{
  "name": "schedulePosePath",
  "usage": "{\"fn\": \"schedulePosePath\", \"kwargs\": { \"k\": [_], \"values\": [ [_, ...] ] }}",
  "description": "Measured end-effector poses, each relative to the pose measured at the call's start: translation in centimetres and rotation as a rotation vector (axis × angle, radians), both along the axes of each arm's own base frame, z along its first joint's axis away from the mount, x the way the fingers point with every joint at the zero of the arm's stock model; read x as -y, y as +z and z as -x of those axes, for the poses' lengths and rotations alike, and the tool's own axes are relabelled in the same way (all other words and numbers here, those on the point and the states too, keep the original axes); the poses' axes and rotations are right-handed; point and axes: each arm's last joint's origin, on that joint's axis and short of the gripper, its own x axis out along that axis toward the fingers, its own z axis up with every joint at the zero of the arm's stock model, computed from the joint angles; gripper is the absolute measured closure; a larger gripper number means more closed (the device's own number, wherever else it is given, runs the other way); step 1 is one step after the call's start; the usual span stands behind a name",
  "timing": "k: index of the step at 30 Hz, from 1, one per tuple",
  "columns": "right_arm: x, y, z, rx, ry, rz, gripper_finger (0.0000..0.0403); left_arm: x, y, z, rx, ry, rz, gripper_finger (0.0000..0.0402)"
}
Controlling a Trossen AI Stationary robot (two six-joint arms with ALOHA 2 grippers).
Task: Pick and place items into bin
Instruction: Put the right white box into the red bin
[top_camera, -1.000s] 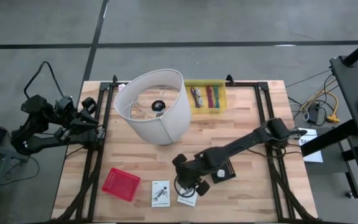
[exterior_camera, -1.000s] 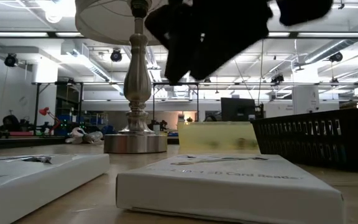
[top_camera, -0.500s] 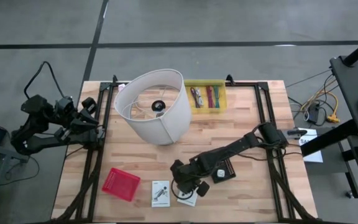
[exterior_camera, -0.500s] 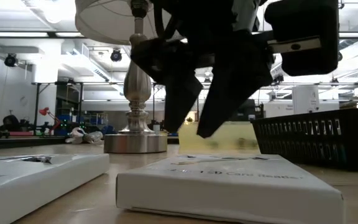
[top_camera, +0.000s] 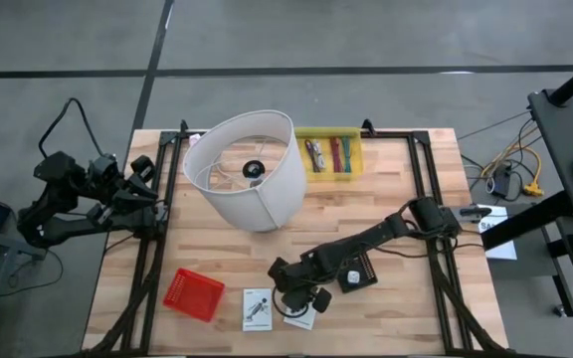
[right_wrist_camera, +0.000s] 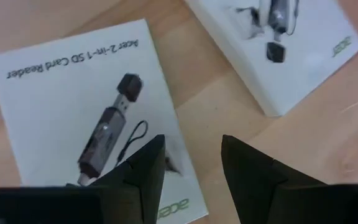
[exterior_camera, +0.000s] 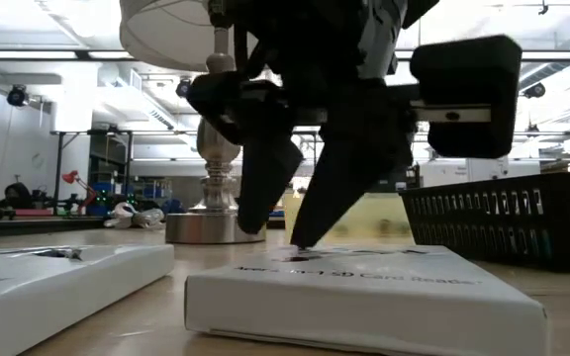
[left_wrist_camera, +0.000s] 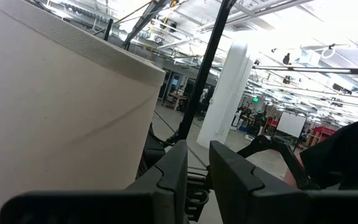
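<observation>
Now the right gripper (top_camera: 297,298), fingers spread, hangs low over a white printed card (right_wrist_camera: 98,118) near the desk's front edge; it should straddle the card's edges before closing; the left gripper (top_camera: 139,179), fingers nearly together, waits at the left edge

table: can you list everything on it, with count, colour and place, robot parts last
SD card reader boxes: two, white, front edge of the table, side by side.
Red basket: one, front left, beside the boxes.
Yellow tray: one, far middle, holding thin pen-like tools in dark, pink and green.
Lampshade: one, white, far left of centre, next to the yellow tray; silver lamp base shows in the low view.
Black mesh bin: one, seen at the right of the low view.
Small white item: one, in the black mesh bin, too small to identify.
Table: light wood.
Right gripper: open, tips down on the right-hand box.
Left gripper: shut, parked off the table's left edge.
</observation>
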Motion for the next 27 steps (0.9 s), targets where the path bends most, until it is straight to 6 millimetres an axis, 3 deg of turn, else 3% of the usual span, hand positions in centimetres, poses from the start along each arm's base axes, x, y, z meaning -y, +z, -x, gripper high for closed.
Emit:
{"fn": "schedulePosePath", "kwargs": {
  "k": [12,27],
  "values": [
    [0.3,-0.6,0.2,-0.010,0.087,-0.001,0.0269,0.0,0.0,0.0,0.000,0.000,0.000,0.0350],
    [1.2,-2.0,1.0,-0.099,0.107,-0.106,0.0339,0.0,0.0,0.0,0.000,0.000,0.000,0.0350]
  ]
}}
